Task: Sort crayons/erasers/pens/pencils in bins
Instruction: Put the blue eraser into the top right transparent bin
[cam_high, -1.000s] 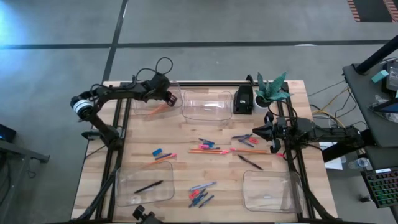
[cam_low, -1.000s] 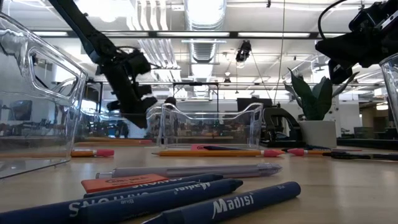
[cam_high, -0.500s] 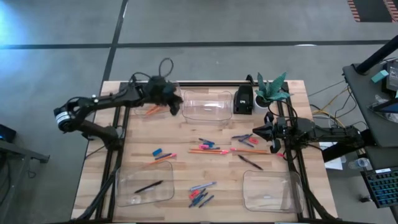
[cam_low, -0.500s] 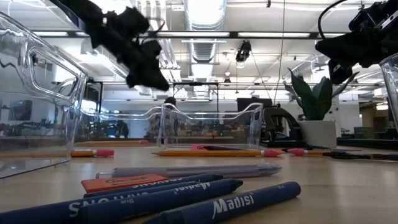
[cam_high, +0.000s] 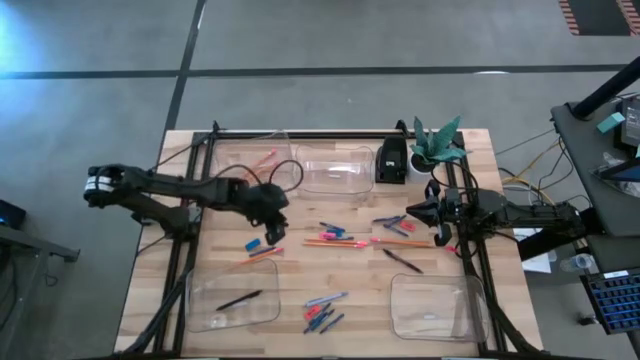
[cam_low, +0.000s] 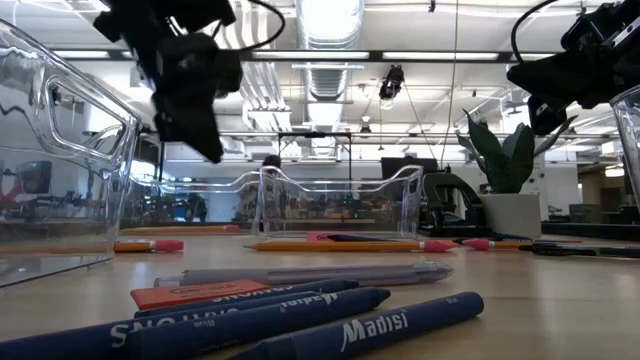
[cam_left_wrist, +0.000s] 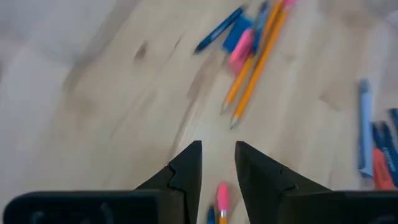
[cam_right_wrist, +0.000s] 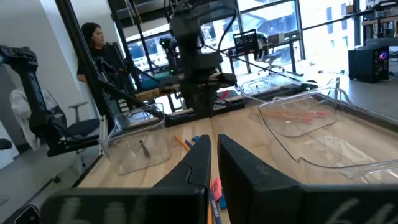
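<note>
My left gripper (cam_left_wrist: 217, 163): jaws partly open, holding nothing, above the table.
Pencils (cam_left_wrist: 256, 62): on the wood ahead of my jaws, apart.
My right gripper (cam_high: 410, 214): jaws closed, empty, at the table's right edge.

Bins (cam_high: 327, 172) clear glossy plastic; table (cam_high: 470, 220) pale matt wood planks.

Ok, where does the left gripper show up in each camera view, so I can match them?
High view: left gripper left of centre, over the table, above the loose items.
Low view: upper left, hanging above the table.
Left wrist view: its own fingers at bottom centre, open and empty.
Right wrist view: top centre, across the table.
Shared landmark: the blue eraser beside the orange pencils.
</note>
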